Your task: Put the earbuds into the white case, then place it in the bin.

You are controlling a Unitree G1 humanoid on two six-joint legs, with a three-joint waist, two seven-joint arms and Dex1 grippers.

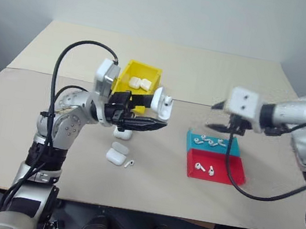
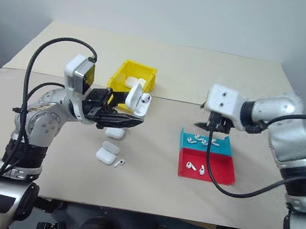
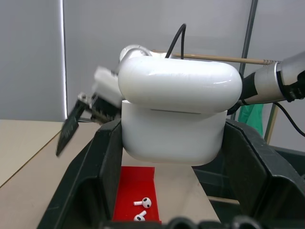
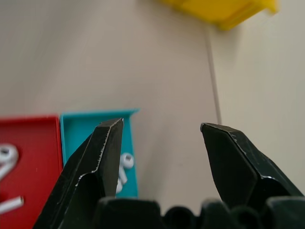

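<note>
Left gripper (image 1: 160, 124), left of centre, is clenched on the white case (image 1: 162, 104), lid ajar, before the yellow bin (image 1: 126, 72) at upper centre. Right gripper (image 1: 221, 116), fingers spread and empty, hovers over the teal tray (image 1: 234, 147), earbuds (image 1: 211, 142) inside; red tray (image 1: 236, 171) adjoins.

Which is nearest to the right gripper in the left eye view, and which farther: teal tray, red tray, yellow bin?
From the right gripper:
1. Teal tray, just below the fingertips.
2. Red tray, on the teal tray's near side.
3. Yellow bin, far across the table toward the left arm.
</note>
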